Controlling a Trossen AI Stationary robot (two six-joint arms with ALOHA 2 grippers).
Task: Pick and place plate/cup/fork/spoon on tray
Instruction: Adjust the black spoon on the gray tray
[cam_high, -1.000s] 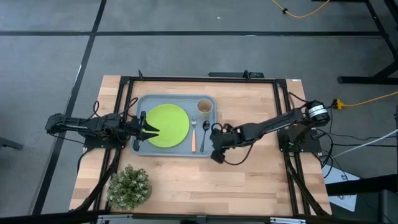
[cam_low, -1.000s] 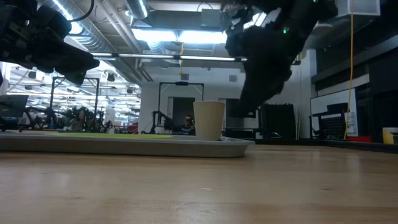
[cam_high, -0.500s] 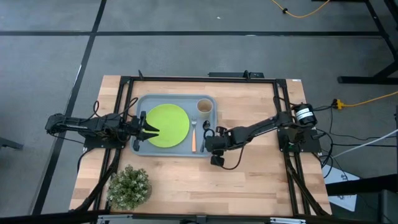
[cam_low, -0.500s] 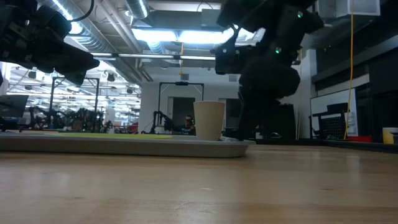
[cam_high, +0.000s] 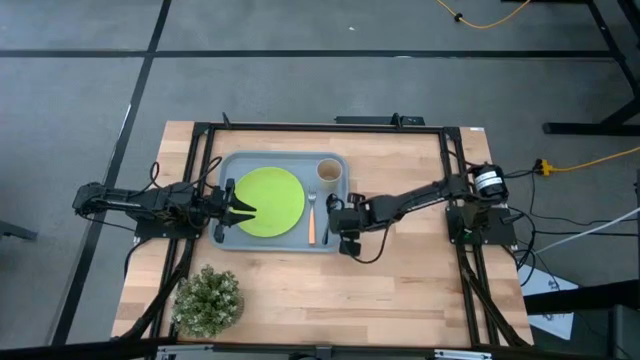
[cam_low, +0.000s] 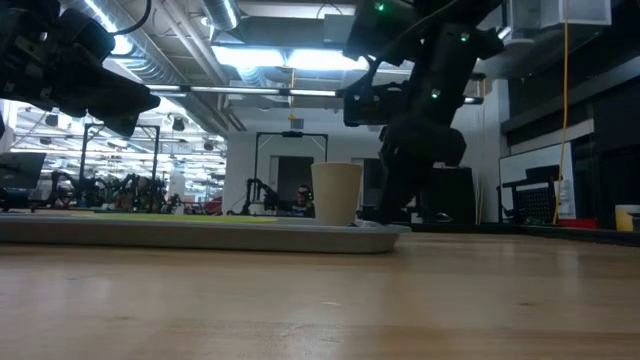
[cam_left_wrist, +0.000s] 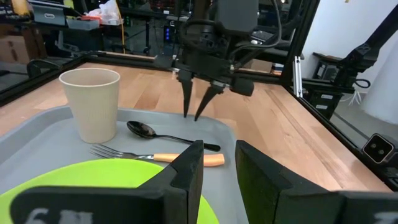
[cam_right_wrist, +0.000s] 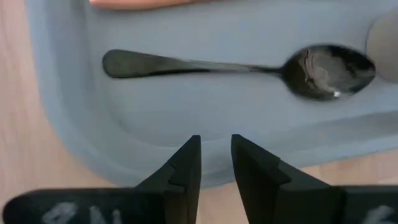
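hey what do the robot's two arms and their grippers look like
Both arms are dark, slim and jointed, with black cables looping along them. The right gripper has two thin, tapered black fingers under a boxy black wrist. The left gripper has broad black fingers, with pale embossed marks at their base. A silver motor cap marks the right arm.

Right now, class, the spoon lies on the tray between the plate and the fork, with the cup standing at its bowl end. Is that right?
Not quite. The high view shows the fork between the plate and the spoon, not the spoon. The rest stands: both lie on the tray, and the cup stands at the spoon's bowl end.
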